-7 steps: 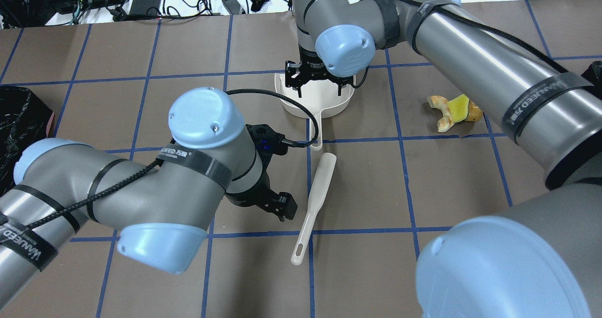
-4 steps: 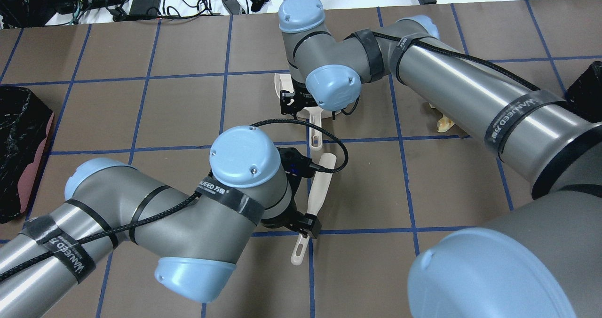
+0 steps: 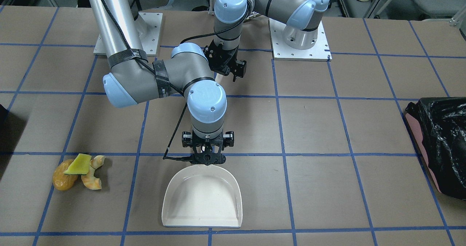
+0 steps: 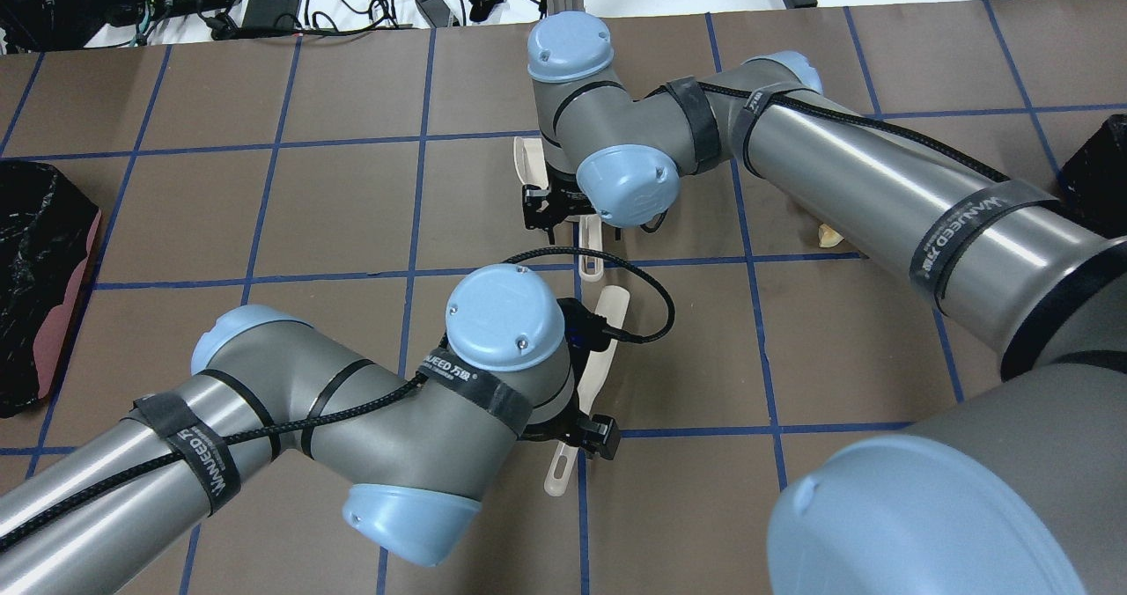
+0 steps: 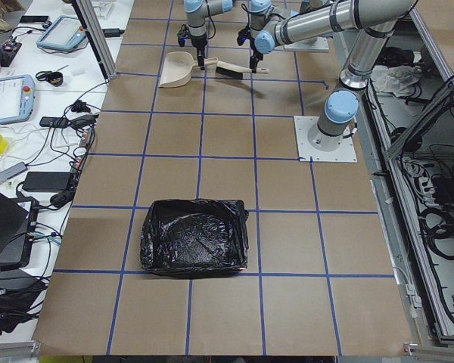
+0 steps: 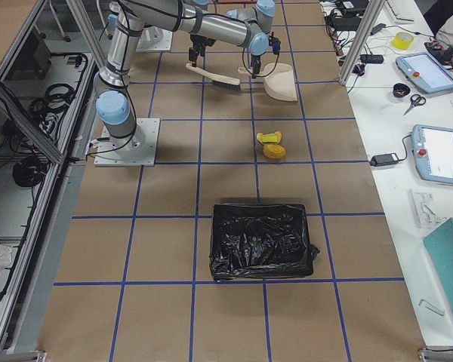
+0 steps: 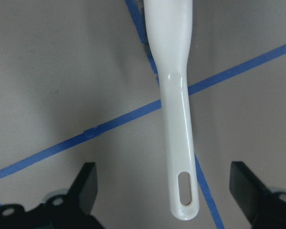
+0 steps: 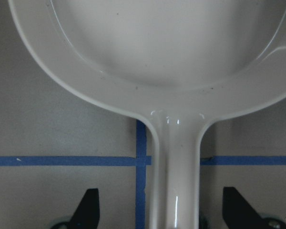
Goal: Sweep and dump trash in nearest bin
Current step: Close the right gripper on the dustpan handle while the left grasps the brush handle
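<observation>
Most trash (image 4: 828,236) hidden under right arm (image 4: 880,181) overhead, dustpan (image 4: 523,159) mostly covered

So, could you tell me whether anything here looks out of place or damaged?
Nothing stands out. The scraps sit in one tight pile, the dustpan lies flat and whole, and the brush lies flat, only slightly diagonal across a tape line.

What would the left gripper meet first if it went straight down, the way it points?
Most likely the brush handle, which lies right under the left gripper, between its open fingers.
</observation>
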Available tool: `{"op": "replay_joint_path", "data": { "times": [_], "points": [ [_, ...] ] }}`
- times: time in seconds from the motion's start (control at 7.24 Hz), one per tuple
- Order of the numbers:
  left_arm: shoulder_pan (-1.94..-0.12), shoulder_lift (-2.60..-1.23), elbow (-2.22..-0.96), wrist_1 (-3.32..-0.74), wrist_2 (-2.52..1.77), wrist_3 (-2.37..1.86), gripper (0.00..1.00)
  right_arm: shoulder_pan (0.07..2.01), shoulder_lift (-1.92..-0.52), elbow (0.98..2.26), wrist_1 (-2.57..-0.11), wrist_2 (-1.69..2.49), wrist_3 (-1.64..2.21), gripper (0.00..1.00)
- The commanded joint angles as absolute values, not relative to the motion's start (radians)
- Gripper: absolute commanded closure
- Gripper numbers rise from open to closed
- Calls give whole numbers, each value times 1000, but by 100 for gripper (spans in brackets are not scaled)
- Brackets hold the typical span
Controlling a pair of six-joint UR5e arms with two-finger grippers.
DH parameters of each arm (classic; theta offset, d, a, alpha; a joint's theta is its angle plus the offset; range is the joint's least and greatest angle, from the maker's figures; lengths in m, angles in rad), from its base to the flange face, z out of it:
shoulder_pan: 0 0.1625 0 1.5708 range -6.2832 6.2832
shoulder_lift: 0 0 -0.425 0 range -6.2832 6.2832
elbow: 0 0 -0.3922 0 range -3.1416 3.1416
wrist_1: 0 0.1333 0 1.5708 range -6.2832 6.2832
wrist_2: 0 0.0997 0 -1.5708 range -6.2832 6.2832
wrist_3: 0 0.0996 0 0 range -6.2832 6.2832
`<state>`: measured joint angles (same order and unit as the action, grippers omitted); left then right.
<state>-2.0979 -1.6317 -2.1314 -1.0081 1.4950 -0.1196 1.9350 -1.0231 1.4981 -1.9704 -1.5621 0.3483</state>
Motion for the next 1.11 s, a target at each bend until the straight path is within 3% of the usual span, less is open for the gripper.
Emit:
{"op": "replay_joint_path", "data": {
  "times": [0.0, 0.28, 0.41, 0.69, 0.83, 0.97],
  "points": [
    [-2108, -1669, -2132, -999, 1499, -123, 2, 1934, -1025, 1500, -1957, -1563, 339, 16],
    [-2108, -1690, -2141, -985, 1499, -132, 2, 1934, -1023, 1503, -1956, -1571, 342, 19],
    [-2108, -1695, -2141, -985, 1494, -143, 13, 1933, -1026, 1509, -1956, -1566, 342, 22],
    [-2109, -1698, -2141, -985, 1491, -144, 16, 1933, -1034, 1509, -1941, -1562, 341, 38],
    [-2109, -1698, -2141, -985, 1491, -143, 17, 1933, -1035, 1509, -1940, -1562, 341, 41],
    [-2109, -1697, -2138, -985, 1494, -138, 26, 1933, -1035, 1509, -1931, -1560, 341, 47]
  ]
}}
